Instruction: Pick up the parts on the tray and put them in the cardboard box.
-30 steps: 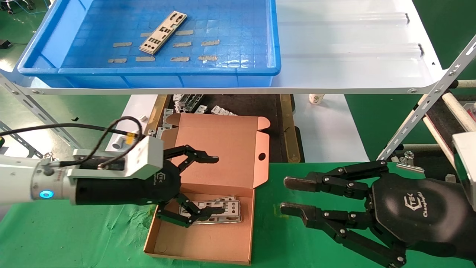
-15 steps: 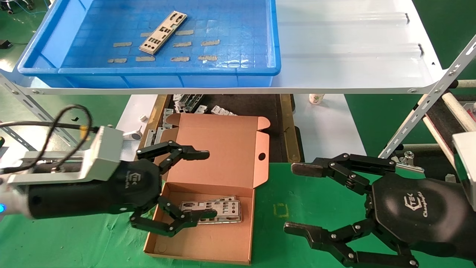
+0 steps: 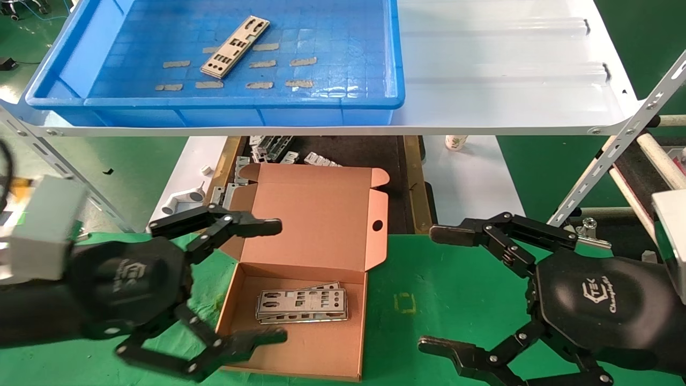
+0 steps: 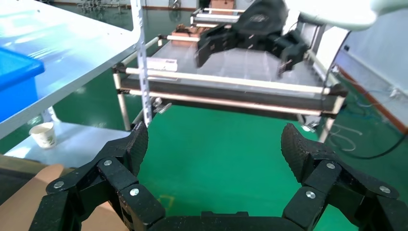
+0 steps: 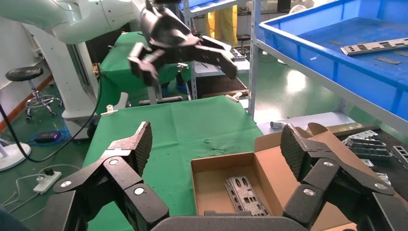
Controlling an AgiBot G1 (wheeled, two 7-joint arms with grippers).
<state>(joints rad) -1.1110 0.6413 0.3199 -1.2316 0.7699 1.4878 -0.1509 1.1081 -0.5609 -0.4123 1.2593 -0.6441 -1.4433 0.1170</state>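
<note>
- Hovering at the near-left corner of the cardboard box, the left gripper has its jaws spread wide and holds nothing; one finger hangs over the raised lid, the other over the left wall.
- Inside the box, a small stack of parts lies flat on the floor, close to the hinge side and apart from both grippers.
- One part lies at a slant on the floor of the blue tray, among tan tape strips; by my reading the task is not finished.
- The right gripper waits over the green bench, right of the box, jaws wide apart and empty.
- Risk: the left gripper's lower finger sits across the box's left wall, so a careless lift toward the tray could catch the rim and drag the light box.
- Risk: the tray sits on a white shelf above the box, and an arm rising too steeply could strike its front edge.
- Risk: the last part is thin and lies flat, so the jaws may slide over it or close on a tape strip.
</note>
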